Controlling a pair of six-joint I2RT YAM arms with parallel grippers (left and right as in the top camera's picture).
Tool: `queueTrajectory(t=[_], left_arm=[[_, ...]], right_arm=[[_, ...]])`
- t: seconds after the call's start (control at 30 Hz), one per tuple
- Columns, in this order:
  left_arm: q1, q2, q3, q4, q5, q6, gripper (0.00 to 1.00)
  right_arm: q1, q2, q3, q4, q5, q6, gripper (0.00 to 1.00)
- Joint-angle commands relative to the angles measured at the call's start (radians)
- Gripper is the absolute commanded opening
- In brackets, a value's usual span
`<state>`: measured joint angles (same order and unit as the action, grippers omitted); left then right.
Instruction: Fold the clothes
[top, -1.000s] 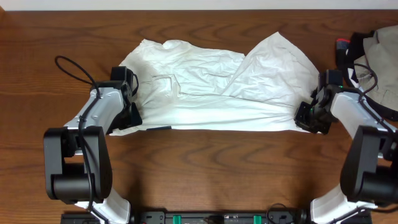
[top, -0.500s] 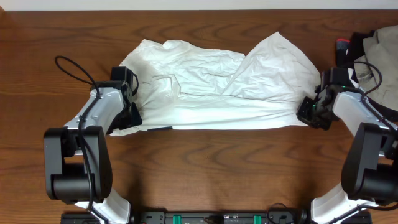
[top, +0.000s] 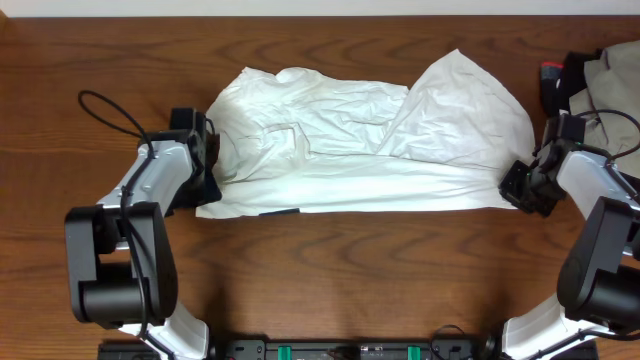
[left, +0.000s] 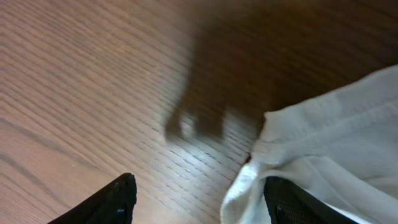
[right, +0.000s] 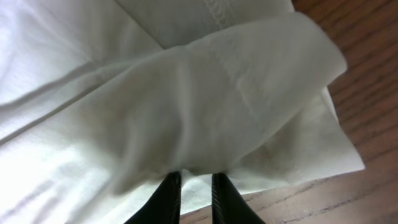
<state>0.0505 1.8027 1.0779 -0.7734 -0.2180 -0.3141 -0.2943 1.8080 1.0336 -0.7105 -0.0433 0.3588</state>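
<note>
right gripper (right: 196, 180), arm low at 3 o'clock, pinches the clothes (top: 350, 150) by an edge; left gripper (left: 199, 193), at 9 o'clock, gapes unclenched.

Seen from above, the tips of my left pincer (top: 207, 186) are lost beneath my own wrist and the left hem of the garment (top: 370, 140). That wrist's camera is blurred. The wood grain smears, both fingers (left: 115, 199) are cut off by the bottom edge, and the cloth runs out past the right edge. My right pincer (right: 191, 198) shows only two dark finger stubs at the bottom edge, and a fold covers the spot where they meet the cloth. A small dark thing (top: 281, 212) at the front hem is too small to name. The heap (top: 612, 70) at the far right of the table (top: 330, 280) is cut by the edge.
</note>
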Motion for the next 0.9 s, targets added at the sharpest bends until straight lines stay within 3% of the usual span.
queueTrajectory(t=[0.0,0.37,0.47,0.53,0.63,0.87], left_arm=[[0.027,-0.021,0.021,-0.002,-0.031,-0.005,0.68],[0.04,-0.168,0.126,-0.063,0.006,-0.05,0.68],[0.019,-0.263,0.13,-0.043,0.121,-0.048,0.68],[-0.002,-0.299,0.13,-0.025,0.247,-0.03,0.68],[-0.051,-0.299,0.128,-0.018,0.379,-0.031,0.68],[-0.187,-0.198,0.119,-0.016,0.427,-0.058,0.68]], right_arm=[[-0.009,0.019,0.035,-0.02,0.045,-0.009,0.18],[-0.005,0.016,0.291,-0.288,0.058,-0.023,0.22],[0.005,0.015,0.336,-0.316,-0.026,-0.083,0.28],[0.021,0.015,0.343,-0.298,-0.175,-0.177,0.38],[0.064,0.016,0.343,-0.277,-0.323,-0.23,0.4],[0.209,0.016,0.343,-0.261,-0.282,-0.225,0.39]])
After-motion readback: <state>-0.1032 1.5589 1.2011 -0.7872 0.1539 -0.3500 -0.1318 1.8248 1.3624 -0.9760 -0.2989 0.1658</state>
